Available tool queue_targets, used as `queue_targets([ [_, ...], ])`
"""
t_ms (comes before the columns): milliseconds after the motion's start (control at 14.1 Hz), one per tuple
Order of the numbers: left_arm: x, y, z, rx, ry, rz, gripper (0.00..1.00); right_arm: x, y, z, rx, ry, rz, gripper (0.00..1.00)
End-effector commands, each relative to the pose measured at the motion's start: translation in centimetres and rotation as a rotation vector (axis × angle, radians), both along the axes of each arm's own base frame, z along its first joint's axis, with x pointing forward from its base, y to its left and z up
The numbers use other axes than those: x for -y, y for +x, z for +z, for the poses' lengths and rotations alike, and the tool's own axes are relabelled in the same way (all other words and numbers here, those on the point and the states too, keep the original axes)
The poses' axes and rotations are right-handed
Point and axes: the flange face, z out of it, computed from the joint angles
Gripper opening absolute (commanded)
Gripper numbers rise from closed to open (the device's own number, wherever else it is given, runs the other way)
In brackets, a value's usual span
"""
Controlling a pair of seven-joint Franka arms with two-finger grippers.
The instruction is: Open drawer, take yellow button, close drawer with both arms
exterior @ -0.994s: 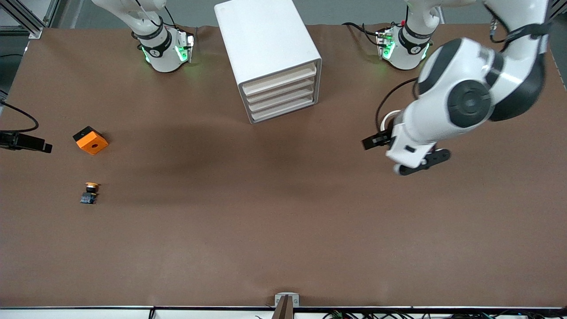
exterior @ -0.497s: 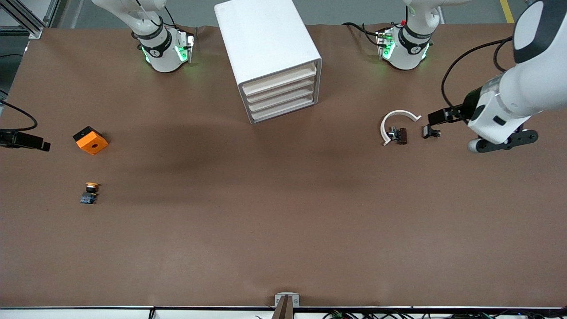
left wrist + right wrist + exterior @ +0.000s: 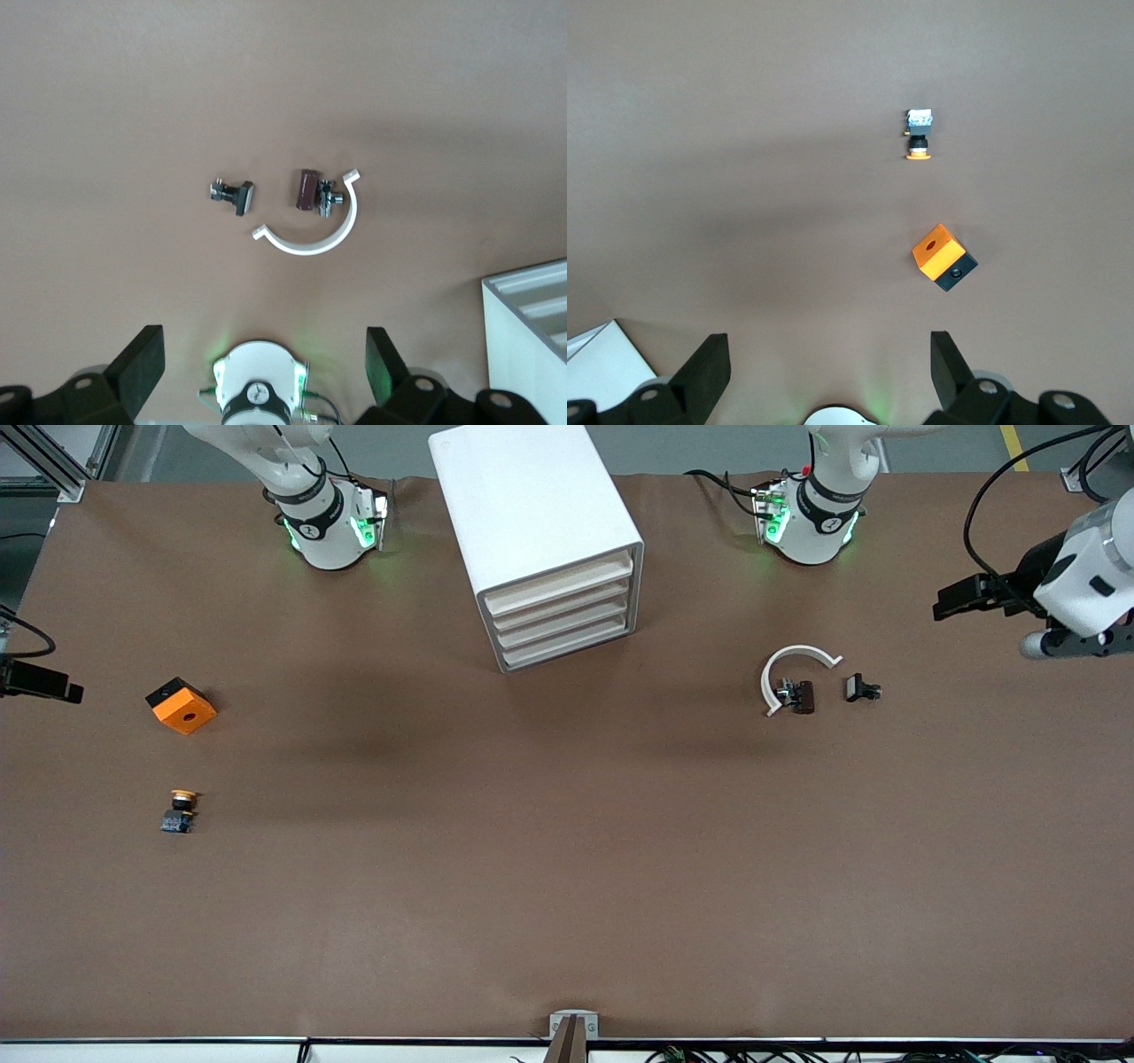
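Front view gives us the button [image 3: 180,810] lying on the counter [image 3: 567,868] toward the right arm's end, nearer the camera than the orange block [image 3: 182,706]. We see the drawer cabinet [image 3: 538,540] at the counter's edge between the two bases, all drawers shut. Our left tool [image 3: 261,372] hangs with fingers [image 3: 142,363] apart over the left arm's end edge. Our right tool [image 3: 824,372], likewise spread and empty, hangs at the right arm's end edge.
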Motion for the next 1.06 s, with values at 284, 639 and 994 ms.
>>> queue_targets([
  [284,-0.1,-0.9,3.2,0.171,0.018,-0.015,1.00,-1.3,-2.5,4.7,0.071,0.001,0.007,1.00],
  [639,0.3,1.0,5.6,0.212,0.016,-0.009,1.00,-1.3,-5.6,5.1,0.055,0.014,0.004,1.00],
  [994,0.4,0.6,6.5,0.185,0.018,-0.011,1.00,-1.3,-8.7,4.7,0.090,0.021,0.000,1.00],
])
